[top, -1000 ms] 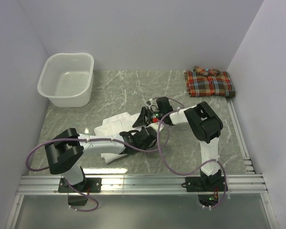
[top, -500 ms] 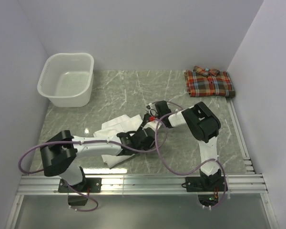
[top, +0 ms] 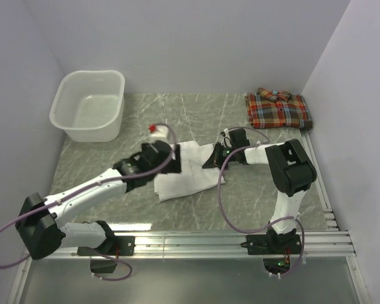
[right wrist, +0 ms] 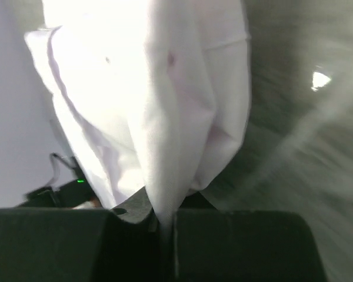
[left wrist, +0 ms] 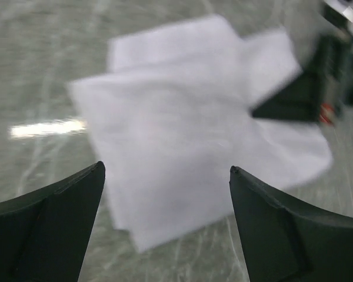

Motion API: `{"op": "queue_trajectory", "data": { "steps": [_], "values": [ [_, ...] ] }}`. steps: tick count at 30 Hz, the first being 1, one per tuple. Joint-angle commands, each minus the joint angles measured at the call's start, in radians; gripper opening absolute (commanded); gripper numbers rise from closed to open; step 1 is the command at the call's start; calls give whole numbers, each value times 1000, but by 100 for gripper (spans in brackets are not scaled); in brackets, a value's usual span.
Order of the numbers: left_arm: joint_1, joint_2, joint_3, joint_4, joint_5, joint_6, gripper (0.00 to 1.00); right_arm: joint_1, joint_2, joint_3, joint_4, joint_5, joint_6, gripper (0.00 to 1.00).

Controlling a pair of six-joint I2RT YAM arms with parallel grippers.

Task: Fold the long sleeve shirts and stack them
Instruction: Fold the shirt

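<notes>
While right hand [right wrist: 165,218] pinches white shirt [top: 190,176] on grey marbled table [top: 177,114], left hand [left wrist: 166,170] spread wide, pale walls [top: 190,44].

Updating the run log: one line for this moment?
left fingers: open, over white shirt | right fingers: shut on white shirt | plaid shirt: folded, far right corner

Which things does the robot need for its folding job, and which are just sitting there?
For the job:
white shirt, in the middle of the table
plaid shirt, folded in the far right corner

Just lying about:
laundry basket, far left corner
</notes>
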Motion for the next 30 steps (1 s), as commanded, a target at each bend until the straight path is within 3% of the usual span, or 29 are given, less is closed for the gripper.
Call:
{"op": "queue_trajectory", "data": {
  "steps": [1, 4, 9, 15, 23, 30],
  "values": [
    [208, -69, 52, -108, 97, -75, 93, -40, -96, 56, -226, 122, -188, 0],
    [359, -67, 101, -174, 107, -57, 93, -60, -156, 110, -378, 234, -299, 0],
    [522, -57, 69, -120, 183, -13, 92, -105, -186, 252, -579, 323, -493, 0],
    [574, -42, 24, -119, 159, 16, 91, -134, -144, 435, -800, 518, -647, 0],
    [623, -56, 29, -120, 188, -1, 89, -131, -157, 731, -1043, 958, -724, 0],
    [668, -66, 30, -129, 203, -15, 90, 4, -62, 1072, -1250, 1429, -805, 0]
  ]
}}
